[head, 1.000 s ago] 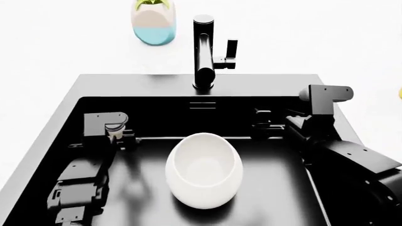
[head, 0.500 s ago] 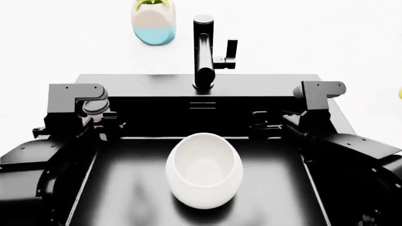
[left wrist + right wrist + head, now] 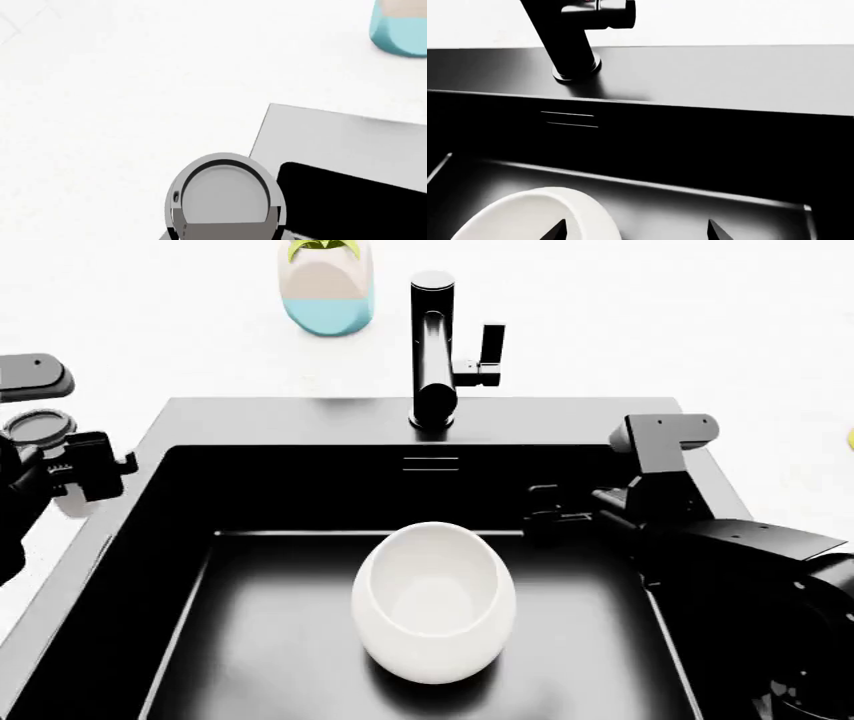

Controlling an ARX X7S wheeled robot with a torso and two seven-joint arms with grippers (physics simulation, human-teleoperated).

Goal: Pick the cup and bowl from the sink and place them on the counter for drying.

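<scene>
cup (image 3: 225, 200) was held clamped in left gripper (image 3: 60, 465) over counter (image 3: 100, 125), awaiting set-down. bowl (image 3: 434, 600) was left in sink (image 3: 267, 640); right gripper (image 3: 634, 232) was spread open near it.

My left arm sits at the far left edge of the head view, wrist raised. The left gripper (image 3: 67, 475) is clamped on the cup (image 3: 35, 426); its own fingers barely show in the left wrist view, where the cup (image 3: 225, 197) fills the lower part of the picture. My right arm reaches in from the lower right, forearm angled forward and down. The right gripper (image 3: 554, 512) has its jaws parted, both dark fingertips (image 3: 557, 231) visible in the right wrist view with nothing between them.
</scene>
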